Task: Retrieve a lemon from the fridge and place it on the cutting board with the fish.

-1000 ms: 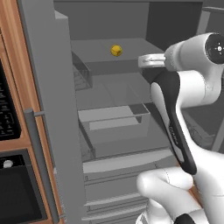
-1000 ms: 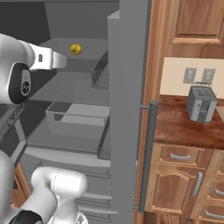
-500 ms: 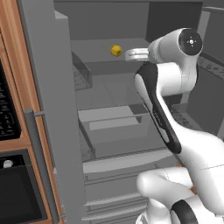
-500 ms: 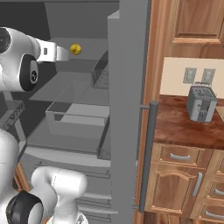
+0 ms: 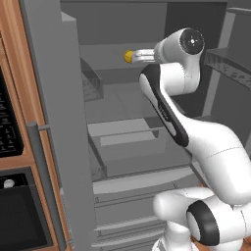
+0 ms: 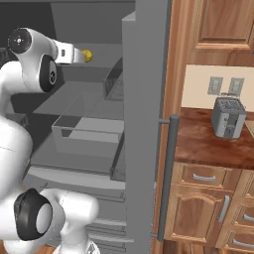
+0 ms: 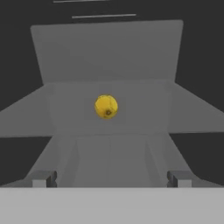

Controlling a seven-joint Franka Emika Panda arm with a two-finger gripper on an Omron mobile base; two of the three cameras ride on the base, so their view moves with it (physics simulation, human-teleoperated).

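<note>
Lemon (image 7: 106,107) sits ahead between wide-open fingertips (image 7: 45,178), shelf space around it.

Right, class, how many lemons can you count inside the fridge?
1. The lemon sits on an upper shelf of the open fridge, just ahead of the gripper. Others could be hidden behind the arm.

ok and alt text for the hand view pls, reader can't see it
A yellow lemon sits just above the middle of the picture, on a grey shelf inside the dim fridge. The open claw's two small grey fingertips rise wide apart at the bottom, with nothing between them.
</note>
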